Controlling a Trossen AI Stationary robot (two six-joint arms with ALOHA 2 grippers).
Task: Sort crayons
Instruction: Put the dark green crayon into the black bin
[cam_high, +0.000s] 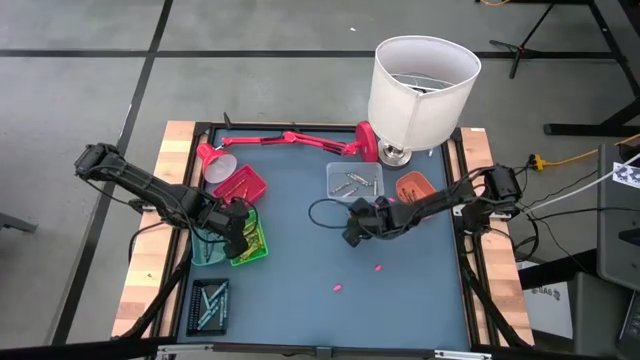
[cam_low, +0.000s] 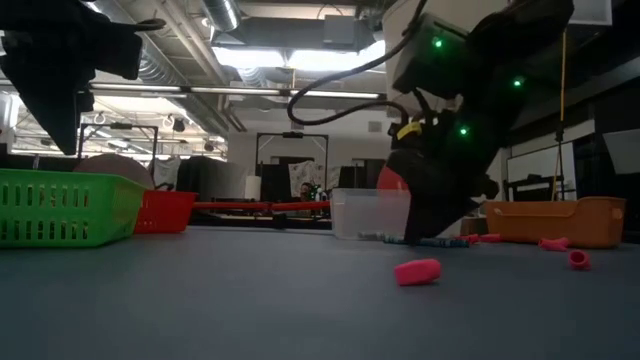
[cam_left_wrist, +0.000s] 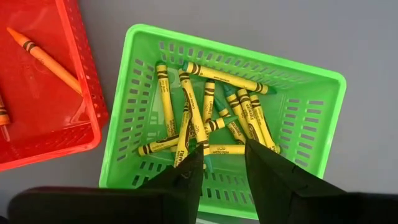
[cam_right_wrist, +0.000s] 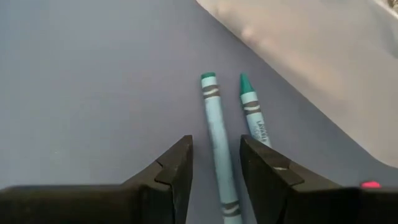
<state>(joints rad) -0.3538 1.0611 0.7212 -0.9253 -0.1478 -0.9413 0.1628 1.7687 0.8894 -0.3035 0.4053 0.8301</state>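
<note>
**Crayon sorting: right gripper set over two teal crayons, left gripper above the green tray**

The blue-matted counter (cam_high: 300, 250) is shown from above with both arms at work. The right gripper (cam_right_wrist: 216, 163) is lowered near the middle of the counter, just in front of the clear tray (cam_high: 354, 180) by the far edge. Its fingers are seen parted, with nothing held; one teal crayon (cam_right_wrist: 217, 143) lies on the mat running in between them, and a second teal crayon (cam_right_wrist: 253, 115) lies just beside it, outside the far finger. The two crayons are close together and nearly parallel, apart along most of their length.

The left gripper (cam_left_wrist: 222, 167) is held above the green tray (cam_left_wrist: 311, 99) near the left edge of the counter. Its fingers are also parted and empty. Many yellow crayons (cam_left_wrist: 189, 112) and at least one green one are piled in that tray; an orange crayon (cam_left_wrist: 43, 57) lies in the red tray (cam_left_wrist: 87, 81) just beside it. Grey sticks are visible in the clear tray, and teal crayons in a dark tray (cam_high: 208, 305) at the near left corner. Small pink bits (cam_high: 338, 287) lie loose toward the near edge.

The step in hand is judged to be the pick-up of a loose teal crayon by the right arm. The next move calls for the fingers to be closed on the centred crayon alone, without the neighbour being caught or rolled; a tray for that colour must then be reached.
</note>
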